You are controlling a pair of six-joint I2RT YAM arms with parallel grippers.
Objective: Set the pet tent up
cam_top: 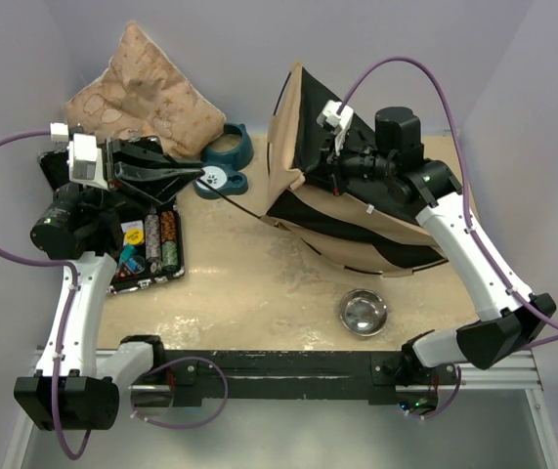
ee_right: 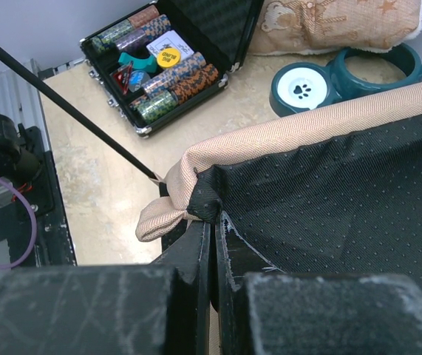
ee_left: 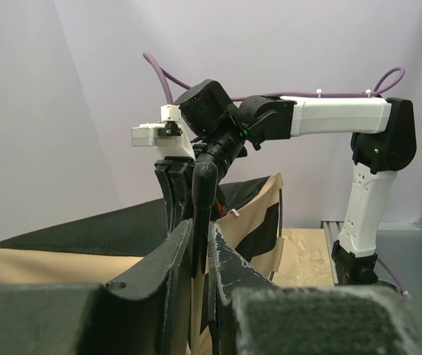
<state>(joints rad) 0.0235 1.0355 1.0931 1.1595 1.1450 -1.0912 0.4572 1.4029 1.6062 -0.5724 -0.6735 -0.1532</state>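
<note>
The pet tent lies slumped at the right of the table, tan outside with black dotted lining. My right gripper is shut on a corner of its fabric, the jaws pinching the black lining beside the tan hem. A thin dark pole runs from the tent's edge sleeve leftward to my left gripper. That gripper is shut on the pole's end, seen as a dark rod between the fingers. The entrance hole and pom-pom are hidden.
An open case of poker chips sits under the left arm. A teal double pet bowl and a star-patterned pillow lie at the back. A small metal bowl stands near the front edge.
</note>
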